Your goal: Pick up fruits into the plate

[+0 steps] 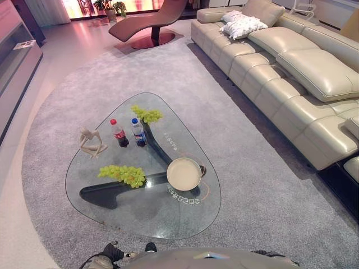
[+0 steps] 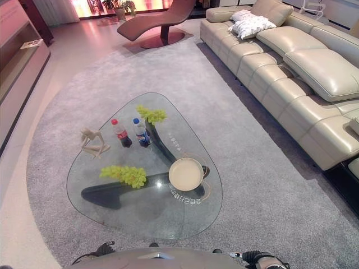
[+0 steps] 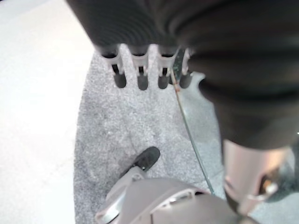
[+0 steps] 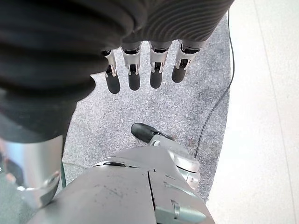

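My left hand [image 3: 140,70] and right hand [image 4: 140,70] hang relaxed, empty. Plate [image 1: 184,174] near worktop [image 1: 112,218] right edge; grapes [image 1: 123,175] beside.

Both eye views look down from head height, a little apart, over the whole glass desk [image 1: 140,213] on the grey rug [image 1: 247,196], with the cream sofa [image 1: 291,73] along the right and the plate [image 2: 185,174] near the middle. Each wrist view looks straight down from very close, past its own hand, the left hand [image 3: 140,70] and the right hand [image 4: 140,70], onto that same rug.
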